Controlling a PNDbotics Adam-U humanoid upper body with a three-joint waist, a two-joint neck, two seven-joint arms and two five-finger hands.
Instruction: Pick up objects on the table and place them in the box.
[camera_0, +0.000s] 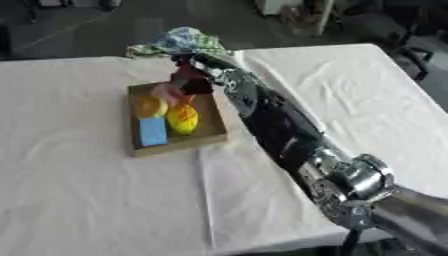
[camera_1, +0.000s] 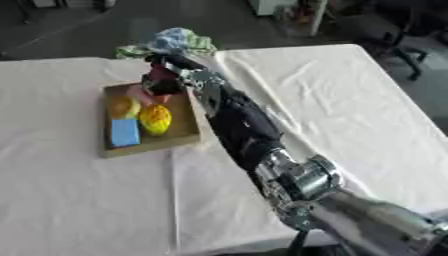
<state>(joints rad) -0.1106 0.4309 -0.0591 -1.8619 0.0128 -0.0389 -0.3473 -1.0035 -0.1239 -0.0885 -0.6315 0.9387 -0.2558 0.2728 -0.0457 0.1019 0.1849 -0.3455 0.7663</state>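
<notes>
Right arm filled the near foreground, silver elbow joint at the bottom right, black forearm running up-left across the white-clothed table (camera_0: 87, 200) to the box. Right eye view showed more of the upper arm below the joint; left eye view cut it off at the corner. Right hand (camera_0: 194, 75) sat at the far right corner of the box (camera_0: 215, 131), fingers open at a dark red object (camera_1: 160, 80); what that object was could not be told. The hand hung over the box's far end, just beside a pinkish item (camera_0: 164, 91) inside.

Box was a shallow brown tray, left of the forearm. Inside: a yellow rounded object with reddish marks (camera_0: 183, 119) near the middle, an orange round object (camera_0: 150, 106) to its left, a blue block (camera_0: 152, 131) nearest the camera. They lay close together; whether touching, could not tell.

Crumpled blue-green cloth or bag (camera_0: 179, 41) lay at the table's far edge, beyond the hand. No writing or labels could be read. Left hand did not show.
</notes>
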